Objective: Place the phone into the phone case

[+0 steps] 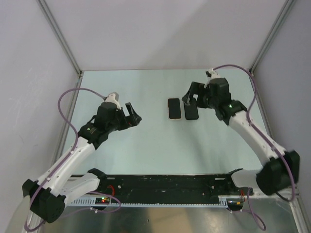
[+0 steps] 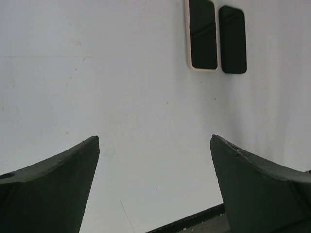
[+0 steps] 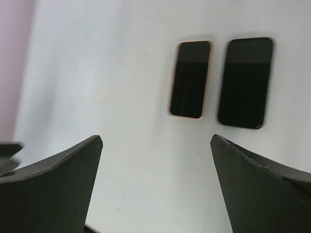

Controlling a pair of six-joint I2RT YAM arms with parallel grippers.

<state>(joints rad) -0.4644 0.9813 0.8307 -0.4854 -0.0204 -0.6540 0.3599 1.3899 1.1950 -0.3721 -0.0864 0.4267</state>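
Two flat slabs lie side by side at the table's middle back. The left one, dark with a pale peach rim, looks like the phone case. The right one, plain black, looks like the phone. My right gripper is open and empty, hovering just behind the phone's far end. My left gripper is open and empty, left of the case and apart from it. The left wrist view shows the case and phone far ahead of the left gripper. The right wrist view shows the case and phone beyond the right gripper.
The pale green table is boxed in by white walls with metal corner posts. A black rail runs along the near edge between the arm bases.
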